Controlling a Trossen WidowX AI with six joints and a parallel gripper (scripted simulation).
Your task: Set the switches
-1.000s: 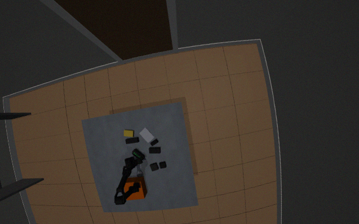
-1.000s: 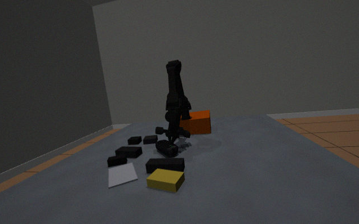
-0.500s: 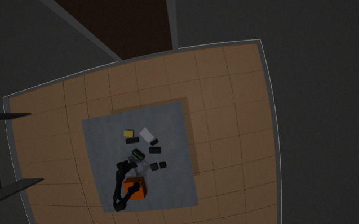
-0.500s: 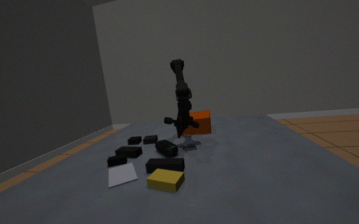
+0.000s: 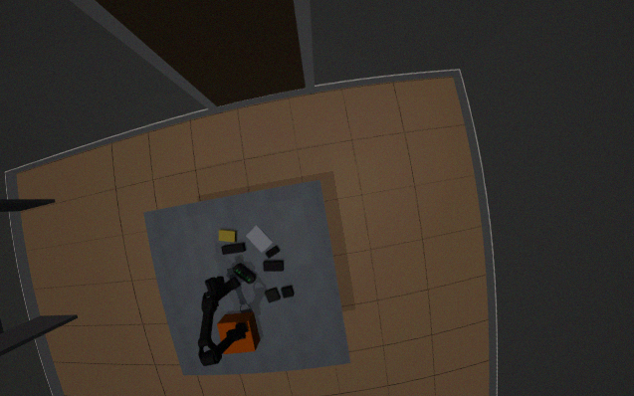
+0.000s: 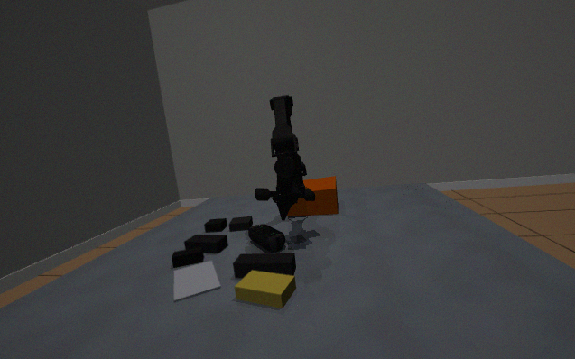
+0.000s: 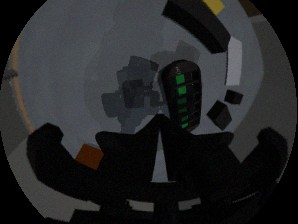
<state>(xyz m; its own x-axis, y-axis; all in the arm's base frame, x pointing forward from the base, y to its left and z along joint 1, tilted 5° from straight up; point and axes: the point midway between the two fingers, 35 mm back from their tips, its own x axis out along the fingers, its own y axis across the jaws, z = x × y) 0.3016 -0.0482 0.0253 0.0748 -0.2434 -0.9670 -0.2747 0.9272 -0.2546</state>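
The dark grey controller unit (image 5: 244,273) (image 6: 266,237) (image 7: 181,90) lies on the bench with its switches facing up. Its label is hidden underneath. In the wrist view green ends show in a row along its left side; two at the far end look brightest and the others dimmer. The exact tilt and numbers of the switches are too dark to read. My gripper (image 6: 283,219) (image 7: 158,116) is shut and empty. Its tips hang above the bench, clear of the unit, off the near end of the switch row in the wrist view.
A long black block (image 5: 233,248) (image 6: 264,265) (image 7: 200,25), a yellow block (image 5: 227,236) (image 6: 264,286) and a white plate (image 5: 260,239) (image 6: 196,280) lie beyond the unit. Several smaller black blocks lie to one side. An orange box (image 5: 246,346) (image 6: 322,198) stands near the arm's base.
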